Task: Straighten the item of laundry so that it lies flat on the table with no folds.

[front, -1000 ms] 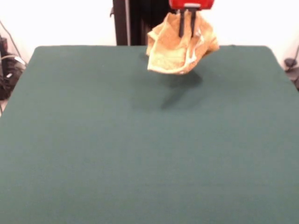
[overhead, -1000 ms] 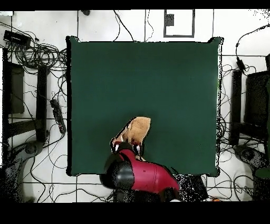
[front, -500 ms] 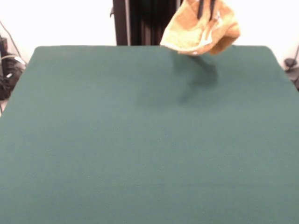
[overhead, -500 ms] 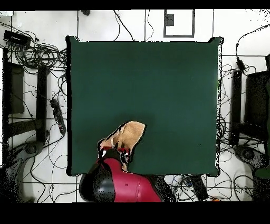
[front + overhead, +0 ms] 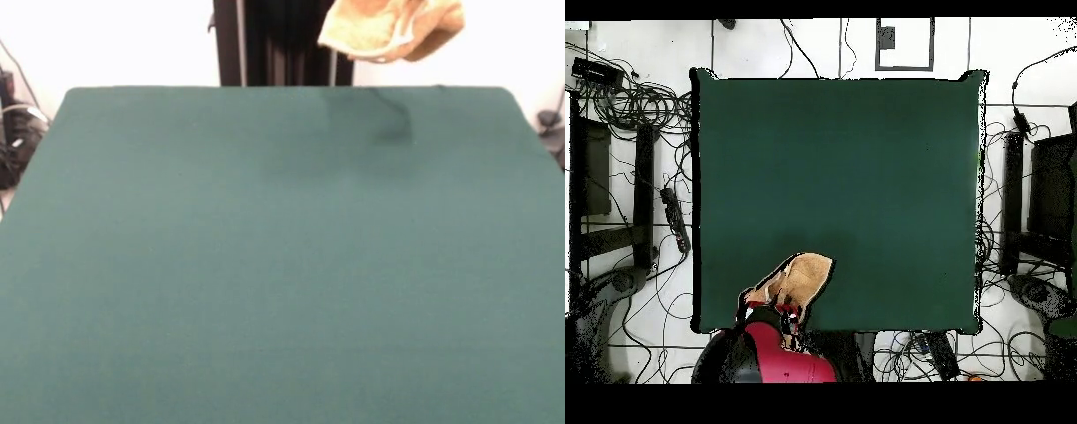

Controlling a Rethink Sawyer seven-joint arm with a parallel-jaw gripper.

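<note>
The orange-tan towel [image 5: 388,26] hangs bunched in the air above the table's far right part, near the top edge of the front view, and casts a faint shadow on the dark green table [image 5: 265,265]. In the overhead view the towel [image 5: 800,278] sits over the table [image 5: 845,170] near its bottom edge, left of centre. My gripper [image 5: 789,312] shows only there, at the towel's lower end and mostly hidden by the red arm [image 5: 770,355]. It is shut on the towel. The front view cuts the gripper off.
The black pedestal column [image 5: 265,44] stands behind the table's far edge. Cables lie on the floor on both sides of the table [image 5: 625,100] and at the left of the front view [image 5: 13,124]. Dark equipment stands at the right [image 5: 1045,190].
The gripper has lifted the towel higher and carried it to the right in the front view, out past the top edge. In the overhead view the arm and towel moved left and down.
</note>
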